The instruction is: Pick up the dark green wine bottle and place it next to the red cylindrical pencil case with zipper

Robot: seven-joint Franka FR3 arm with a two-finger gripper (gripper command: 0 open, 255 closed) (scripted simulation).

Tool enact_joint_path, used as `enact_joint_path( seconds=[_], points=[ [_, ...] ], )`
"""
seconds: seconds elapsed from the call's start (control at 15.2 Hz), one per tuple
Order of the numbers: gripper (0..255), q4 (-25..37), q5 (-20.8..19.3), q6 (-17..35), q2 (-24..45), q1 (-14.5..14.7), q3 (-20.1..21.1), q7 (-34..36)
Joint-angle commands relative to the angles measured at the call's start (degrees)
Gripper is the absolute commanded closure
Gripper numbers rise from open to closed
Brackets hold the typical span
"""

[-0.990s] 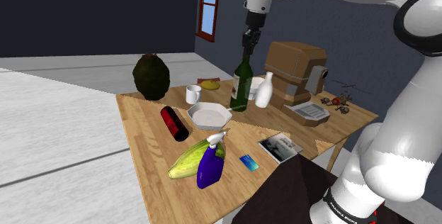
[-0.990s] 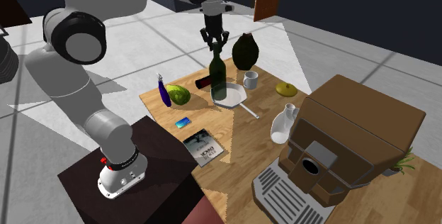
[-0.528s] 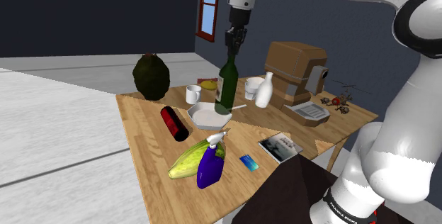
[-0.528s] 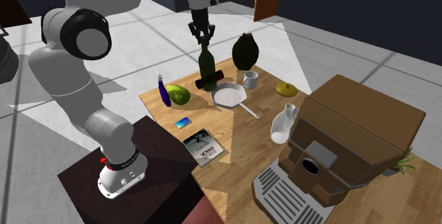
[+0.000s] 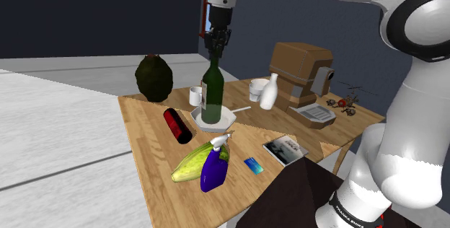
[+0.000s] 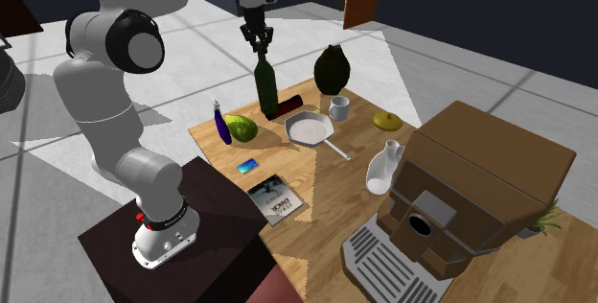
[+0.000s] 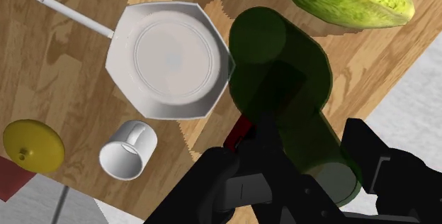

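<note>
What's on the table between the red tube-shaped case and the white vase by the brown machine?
A white eight-sided pan with a long thin handle lies there. It is plain to see in the shoulder view and in the second exterior view.

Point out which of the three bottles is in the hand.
The dark green wine bottle, clasped at its neck by the hand; the white bottle and the blue spray bottle rest on the table.
</note>
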Motion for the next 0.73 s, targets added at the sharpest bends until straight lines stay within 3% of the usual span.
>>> enact_joint_path(
  seconds=[0.0,0.13,0.66],
  points=[
    [255,2.0,0.0,-0.6,1.5,1.4,1.2,2.6],
    [255,6.1,0.0,-1.7,4.6,3.0,2.5,5.6],
    [255,-1.9,-0.1,5.0,3.2,3.1,2.5,5.9]
  ],
)
